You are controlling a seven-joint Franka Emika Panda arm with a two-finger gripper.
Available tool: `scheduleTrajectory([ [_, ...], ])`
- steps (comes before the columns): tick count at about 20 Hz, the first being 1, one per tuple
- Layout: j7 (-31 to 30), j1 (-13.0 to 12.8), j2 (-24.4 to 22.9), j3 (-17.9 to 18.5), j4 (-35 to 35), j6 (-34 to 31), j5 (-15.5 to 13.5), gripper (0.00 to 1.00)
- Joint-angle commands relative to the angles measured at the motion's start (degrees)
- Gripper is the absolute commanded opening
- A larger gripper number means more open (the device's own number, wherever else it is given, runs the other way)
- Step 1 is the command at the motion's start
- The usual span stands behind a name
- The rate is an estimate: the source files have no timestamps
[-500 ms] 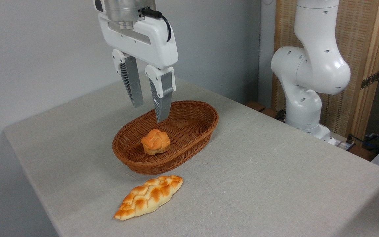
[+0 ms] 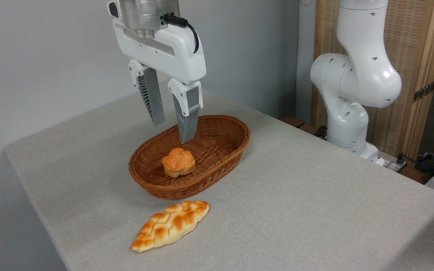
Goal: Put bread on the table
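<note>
The bread (image 2: 178, 162), a small round bun with a lobed top of golden-orange colour, lies inside the wicker basket (image 2: 236, 139). It sits on the basket floor, in the half nearer to the camera, and a little toward the left wall. It is the only thing in the basket; the far half of the basket floor is bare weave. The basket is brown, oval and shallow, and it stands on the bench (image 2: 315, 203), which is covered with a light grey-beige cloth.

The gripper (image 2: 172, 132) hangs above the basket and points downward. Its jaws are spread apart, with a clear gap between them, and they hold nothing. The right one reaches down in front of the far rim of the basket, and its tip is well above the height of the bread, not touching it. The left one ends a little higher, over the left rim.

On the bench, just in front of the basket and outside it, lies a long braided loaf (image 2: 171, 224) with pointed ends, close to the basket wall. The white base of the arm (image 2: 352, 94) stands at the far right edge of the bench.
</note>
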Motion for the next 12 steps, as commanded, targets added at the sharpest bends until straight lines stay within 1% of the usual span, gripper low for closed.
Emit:
scheduleTrajectory([
  [1,0.74,0.04,0.27,0.44,1.08,-2.39,-0.93,1.00],
  [6,0.48,-0.31,0.44,0.18,0.47,-2.21,-0.75,1.00],
  [9,0.48,-0.57,-0.43,-0.26,-1.81,-0.89,-1.01,1.00],
  [10,0.48,-1.10,-0.52,-0.26,-2.69,-0.37,-1.02,1.00],
  [12,0.04,-3.11,-1.48,-0.26,-5.41,2.26,-1.02,1.00],
])
